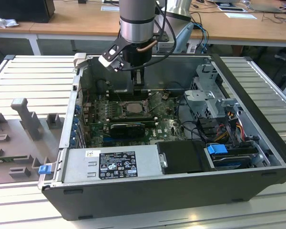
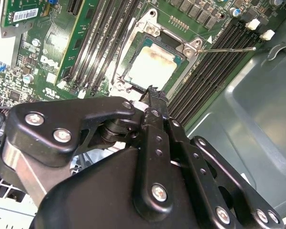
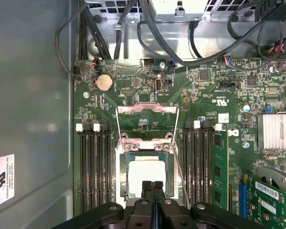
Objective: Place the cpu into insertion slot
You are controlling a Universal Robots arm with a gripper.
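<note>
1. An open computer case [image 1: 181, 193] lies on its side on a slatted metal tabletop [image 1: 33, 76]. Its green motherboard [image 3: 133, 86] faces up.
2. The arm [image 1: 138, 19] reaches down into the case from above, with the pincer [image 1: 139, 86] hanging over the middle of the board.
3. The pincer [image 3: 152, 183] is closed and empty. Its two black fingers [image 3: 146, 191] press flat against each other, with nothing between them in either wrist view.
4. The cpu [image 3: 145, 174] lies flat inside the insertion slot [image 3: 120, 171], pale metal top facing up, its edges parallel to the frame.
5. In the second wrist view the fingertips of the pincer [image 2: 152, 89] sit over one edge of the cpu [image 2: 150, 67]. Whether they touch it cannot be told.
6. The metal cover plate [image 3: 148, 107] of the slot is swung back, away from the chip, and the thin lever [image 2: 229, 49] sticks out to one side.
7. Long black memory slots [image 3: 93, 167] run along both sides of the insertion slot.
8. In the exterior view a grey power-supply box [image 1: 114, 164] fills the near side of the case, well apart from the cpu [image 1: 132, 108].
</note>
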